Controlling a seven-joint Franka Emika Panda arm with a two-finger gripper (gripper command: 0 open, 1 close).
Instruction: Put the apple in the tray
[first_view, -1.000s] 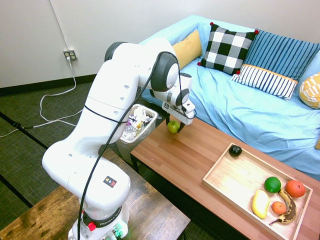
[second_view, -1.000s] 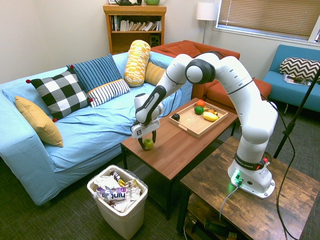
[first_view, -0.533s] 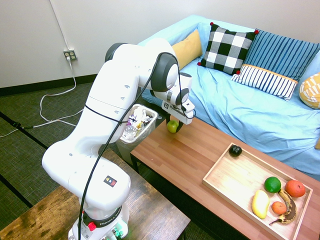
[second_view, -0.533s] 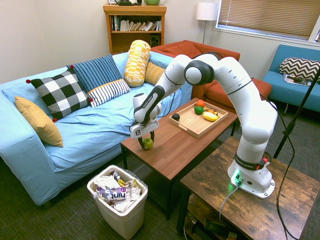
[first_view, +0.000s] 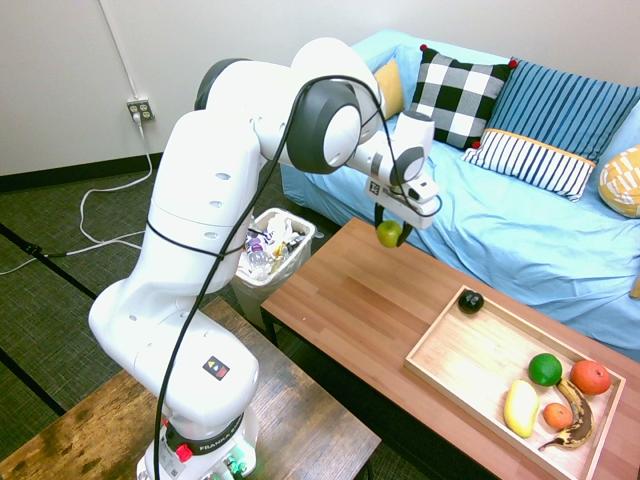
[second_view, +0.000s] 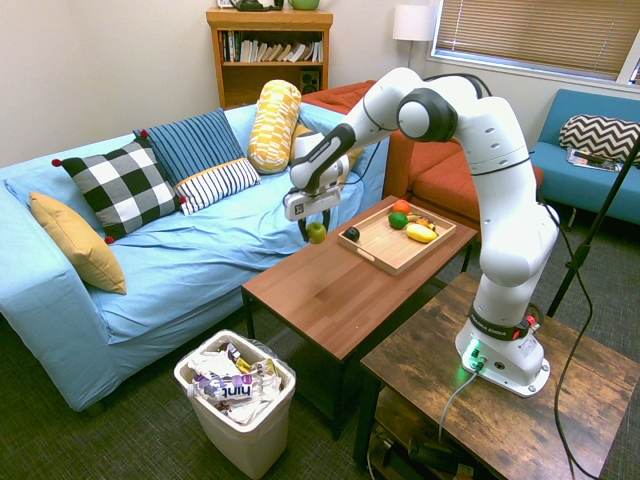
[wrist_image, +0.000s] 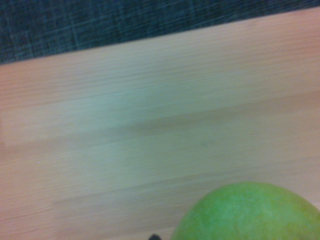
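My gripper is shut on the yellow-green apple and holds it in the air above the reddish-brown table, near the table's sofa side. In the second exterior view the apple hangs under the gripper, a little short of the tray's near end. The apple also fills the lower edge of the wrist view over blurred table wood. The light wooden tray lies at the far end of the table, its near half bare; the tray is apart from the apple.
In the tray lie a dark avocado-like fruit, a green lime, orange fruits, a yellow fruit and a brown banana. A full white bin stands at the table's end. The blue sofa runs along the table.
The gripper has lifted the apple off the table's bin end and carried it up and along the table toward the tray. The arm has swung with it.
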